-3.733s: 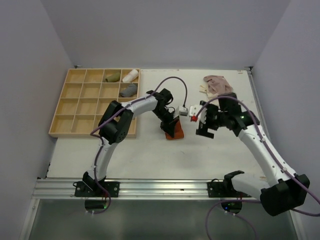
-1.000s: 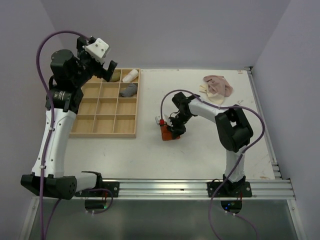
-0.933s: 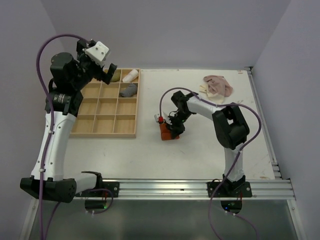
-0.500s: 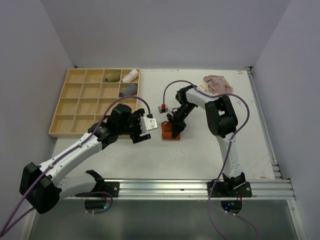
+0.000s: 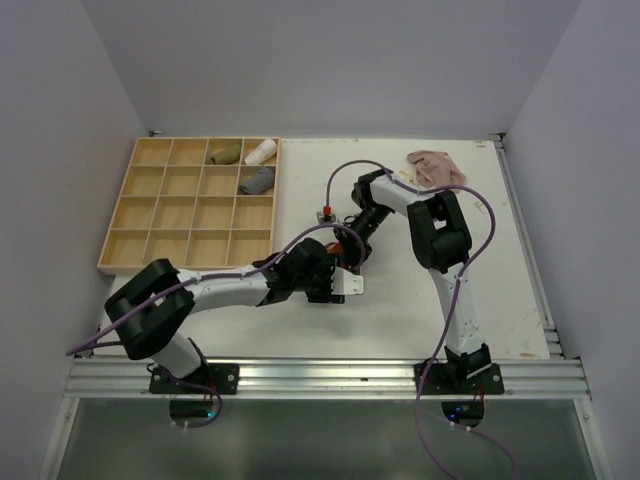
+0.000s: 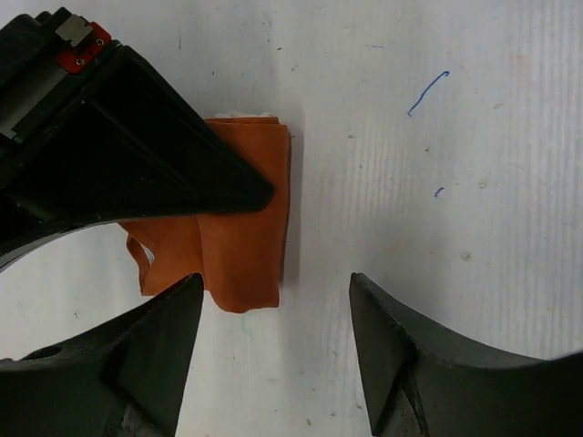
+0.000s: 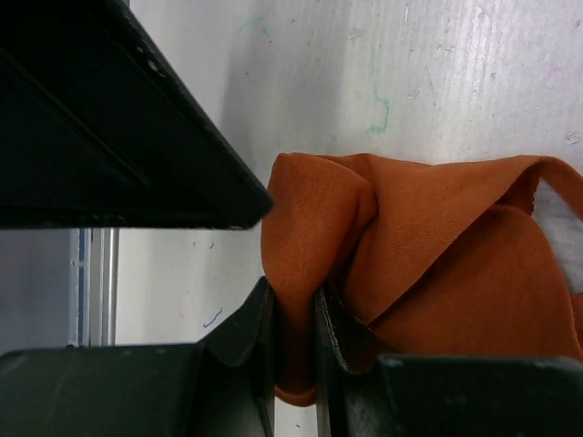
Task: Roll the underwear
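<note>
Right jaws pinched shut on fold of rust-orange underwear (image 7: 428,237), mid-bench (image 5: 480,270). Left jaws spread wide, hovering over its loose edge. Roll looks partway; next move probably needs left to pin that edge. Both wrists crowd spot. Beige-pink underwear (image 5: 432,168) and compartment tray (image 5: 198,195) well apart.

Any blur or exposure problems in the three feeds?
Top external: even light, soft shadows, sharp throughout. Left wrist: rust-orange underwear sharp, left end effector dark and slightly soft-edged. Right wrist: cloth weave crisp, black shape at upper left crushed to no detail.
</note>
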Controlling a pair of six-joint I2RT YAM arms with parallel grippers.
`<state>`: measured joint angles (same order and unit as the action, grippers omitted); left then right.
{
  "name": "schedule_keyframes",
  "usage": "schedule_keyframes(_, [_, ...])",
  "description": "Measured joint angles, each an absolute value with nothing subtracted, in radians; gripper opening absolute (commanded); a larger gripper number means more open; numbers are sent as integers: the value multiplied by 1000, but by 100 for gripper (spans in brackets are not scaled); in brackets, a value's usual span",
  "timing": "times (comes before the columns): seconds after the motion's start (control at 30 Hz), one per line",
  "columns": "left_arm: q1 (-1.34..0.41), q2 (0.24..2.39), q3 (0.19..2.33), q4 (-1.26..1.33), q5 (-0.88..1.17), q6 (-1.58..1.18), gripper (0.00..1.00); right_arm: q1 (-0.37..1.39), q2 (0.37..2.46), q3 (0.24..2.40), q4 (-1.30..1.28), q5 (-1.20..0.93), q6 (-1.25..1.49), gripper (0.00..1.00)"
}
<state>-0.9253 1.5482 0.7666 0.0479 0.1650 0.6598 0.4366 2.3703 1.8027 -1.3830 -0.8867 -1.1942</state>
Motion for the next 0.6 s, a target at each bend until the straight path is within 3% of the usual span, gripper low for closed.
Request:
schedule_keyframes(0.33, [-926,1698,799,166,95,702,61,437,2370,1794,-1385,-895,-1196,2])
schedule_keyframes(0.47, [-926,1752,842,172,91,719,46,437,2370,1794,-1386,-896,-1198,15])
schedule_keyframes(0.6, [-926,1773,876,129,97,739,12,433,2370,1794,-1391,-894,-1198,38])
